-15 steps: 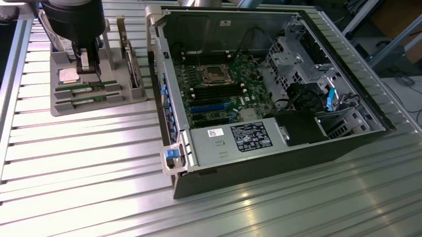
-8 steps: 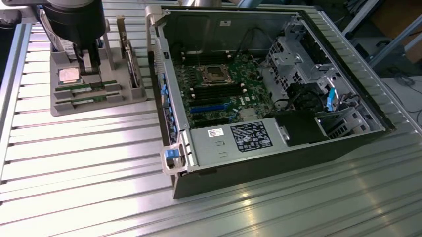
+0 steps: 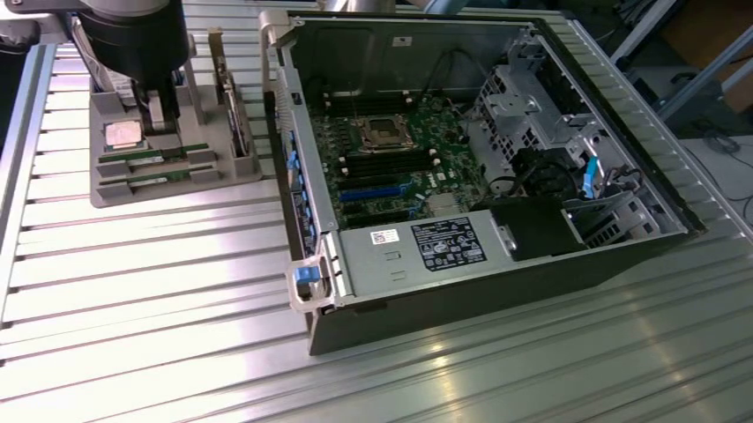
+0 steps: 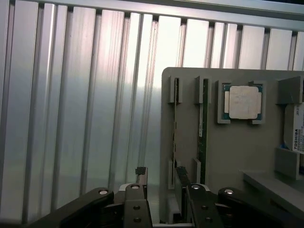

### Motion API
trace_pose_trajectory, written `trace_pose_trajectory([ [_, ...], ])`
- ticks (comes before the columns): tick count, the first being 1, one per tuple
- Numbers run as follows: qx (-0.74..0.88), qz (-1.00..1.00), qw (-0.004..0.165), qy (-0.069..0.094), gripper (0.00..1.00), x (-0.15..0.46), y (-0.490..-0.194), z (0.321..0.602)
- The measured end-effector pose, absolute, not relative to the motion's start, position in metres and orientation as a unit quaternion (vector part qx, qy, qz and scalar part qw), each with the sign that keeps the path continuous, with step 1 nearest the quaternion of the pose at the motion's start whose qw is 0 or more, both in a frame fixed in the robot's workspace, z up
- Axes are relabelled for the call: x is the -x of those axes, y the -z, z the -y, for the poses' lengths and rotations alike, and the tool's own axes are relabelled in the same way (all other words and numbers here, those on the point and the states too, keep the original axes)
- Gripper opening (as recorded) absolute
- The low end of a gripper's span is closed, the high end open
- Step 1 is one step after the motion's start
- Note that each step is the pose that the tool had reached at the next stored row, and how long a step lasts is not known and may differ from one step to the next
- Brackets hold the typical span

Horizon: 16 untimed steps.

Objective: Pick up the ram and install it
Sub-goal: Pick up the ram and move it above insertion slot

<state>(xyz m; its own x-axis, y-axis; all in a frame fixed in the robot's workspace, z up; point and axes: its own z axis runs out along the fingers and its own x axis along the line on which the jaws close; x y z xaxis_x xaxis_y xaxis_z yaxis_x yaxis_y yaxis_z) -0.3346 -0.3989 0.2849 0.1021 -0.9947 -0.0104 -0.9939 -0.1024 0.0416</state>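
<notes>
Over the table [image 4: 71, 123] beside the tray [image 4: 237, 161] there is wide open room. The gripper [image 4: 160, 172] hangs over the outer ram [image 4: 175, 128], jaws wide. The inner ram [image 4: 203, 128] stands just beside it, leaving a narrow gap. Tray posts [image 4: 172, 90] crowd the ram ends. Toward the case [image 3: 471, 300], an upright card [image 3: 235, 106] blocks the way.

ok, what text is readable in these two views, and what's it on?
"TOSHIBA": on a white label on a part at the edge of the grey tray.
Black label on the power supply: too small to read.
White sticker beside it: too small to read.
CPU chip: no legible marking.
</notes>
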Motion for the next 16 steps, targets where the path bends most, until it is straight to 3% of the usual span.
trace_pose_trajectory([
  [16, -0.742, 0.67, 0.015, 0.015, 0.36, 0.3346, -0.2787, 0.3989],
])
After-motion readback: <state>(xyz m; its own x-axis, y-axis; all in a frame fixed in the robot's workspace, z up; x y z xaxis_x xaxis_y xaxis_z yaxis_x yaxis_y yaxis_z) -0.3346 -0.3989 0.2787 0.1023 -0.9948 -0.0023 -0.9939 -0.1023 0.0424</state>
